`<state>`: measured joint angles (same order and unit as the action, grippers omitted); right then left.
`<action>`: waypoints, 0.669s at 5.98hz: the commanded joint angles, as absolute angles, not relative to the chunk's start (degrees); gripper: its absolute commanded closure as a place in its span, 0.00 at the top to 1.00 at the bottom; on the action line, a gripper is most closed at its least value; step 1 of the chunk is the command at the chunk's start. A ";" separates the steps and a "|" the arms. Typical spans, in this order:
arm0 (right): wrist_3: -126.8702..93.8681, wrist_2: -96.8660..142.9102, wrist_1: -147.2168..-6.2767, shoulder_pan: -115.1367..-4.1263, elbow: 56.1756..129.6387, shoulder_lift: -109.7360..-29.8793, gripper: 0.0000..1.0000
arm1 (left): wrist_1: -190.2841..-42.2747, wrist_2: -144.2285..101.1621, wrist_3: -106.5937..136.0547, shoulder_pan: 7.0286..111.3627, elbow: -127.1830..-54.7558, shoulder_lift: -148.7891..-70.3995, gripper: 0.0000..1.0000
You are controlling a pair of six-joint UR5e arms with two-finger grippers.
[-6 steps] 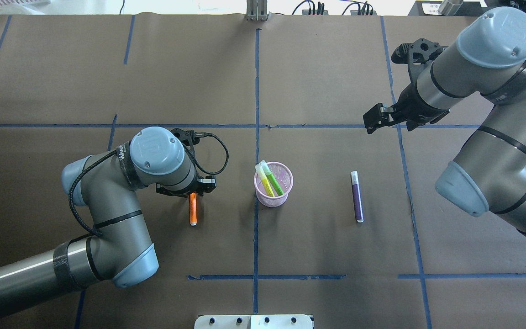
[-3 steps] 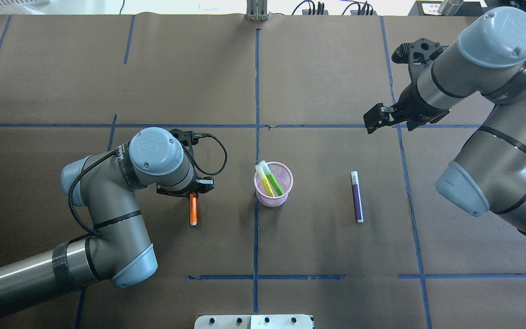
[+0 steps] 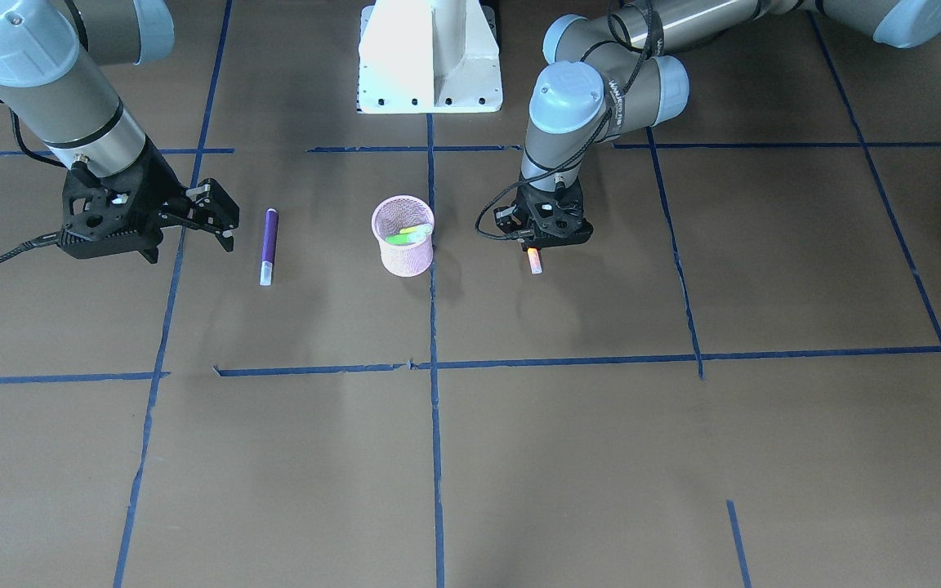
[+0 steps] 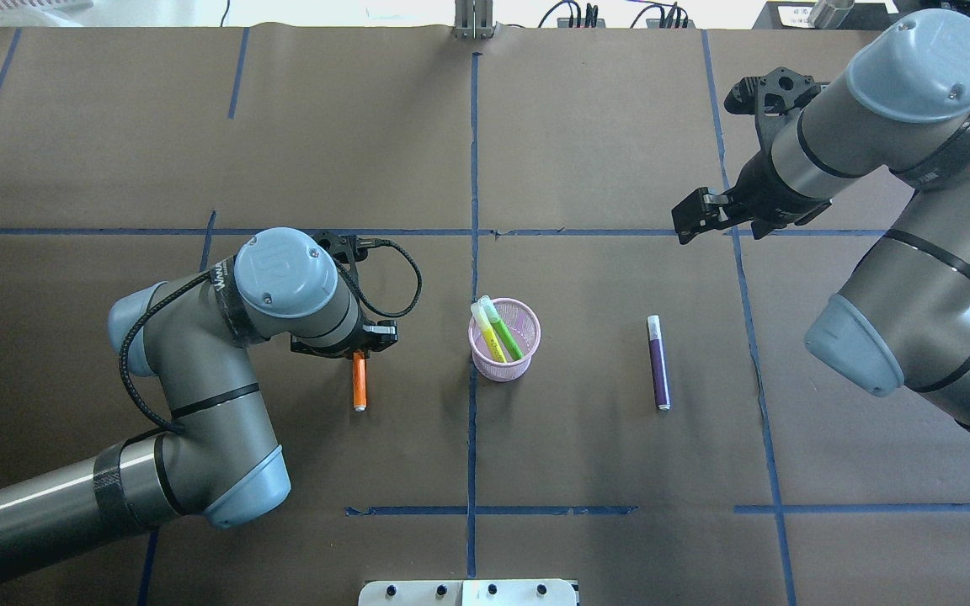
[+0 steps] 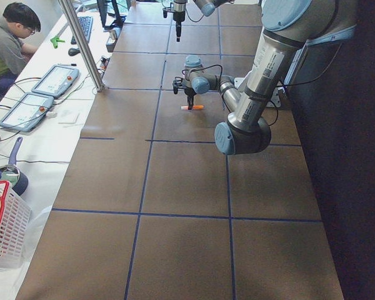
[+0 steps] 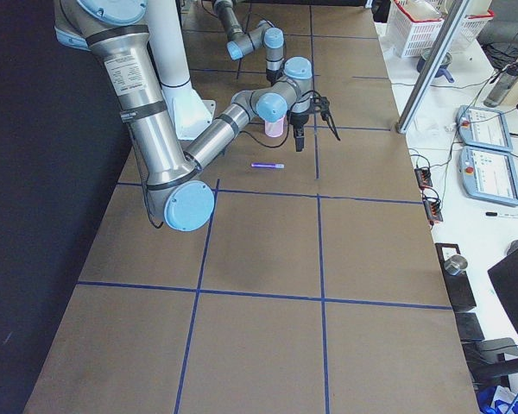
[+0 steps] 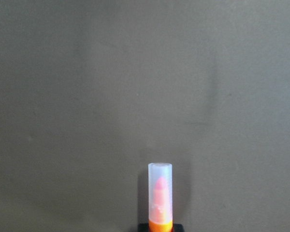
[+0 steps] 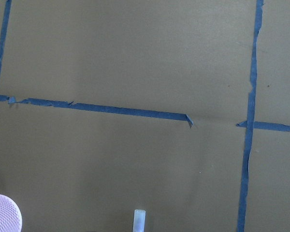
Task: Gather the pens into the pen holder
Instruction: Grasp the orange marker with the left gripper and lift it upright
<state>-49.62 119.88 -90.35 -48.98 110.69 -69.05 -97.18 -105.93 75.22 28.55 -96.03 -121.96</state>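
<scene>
The pink mesh pen holder (image 4: 505, 341) stands at the table's middle and holds a green pen (image 4: 508, 338) and a yellow-green one. My left gripper (image 4: 359, 352) is shut on the far end of the orange pen (image 4: 359, 383), which lies level just over the table, left of the holder. Its clear cap fills the bottom of the left wrist view (image 7: 160, 193). The purple pen (image 4: 658, 364) lies flat right of the holder. My right gripper (image 4: 694, 220) is open and empty, above the table beyond the purple pen. It also shows in the front view (image 3: 213, 214).
The white robot base (image 3: 430, 57) stands at the near table edge. Blue tape lines (image 4: 474, 168) cross the brown table cover. An operator (image 5: 9, 37) sits by the far side, and a white basket (image 5: 3, 231) stands beyond the table's edge.
My left arm has shifted slightly, and the orange pen has moved a little with the gripper, away from the robot. The right arm has barely moved.
</scene>
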 commanded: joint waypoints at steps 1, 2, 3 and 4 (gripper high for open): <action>-49.57 119.97 -90.35 -49.83 110.83 -69.00 1.00 | -97.29 -104.51 69.92 30.40 -101.39 -122.25 0.00; -49.57 120.75 -90.44 -50.27 110.83 -68.99 1.00 | -98.51 -101.11 63.96 30.50 -103.60 -124.08 0.00; -49.57 120.76 -90.70 -50.36 110.83 -68.99 1.00 | -101.66 -92.98 63.11 29.71 -105.02 -124.10 0.00; -49.57 120.76 -90.79 -50.45 110.74 -68.99 1.00 | -107.08 -88.46 61.80 26.92 -104.86 -124.62 0.00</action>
<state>-49.57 120.71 -90.66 -50.33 110.81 -69.00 -102.51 -93.70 63.35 29.01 -104.45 -124.14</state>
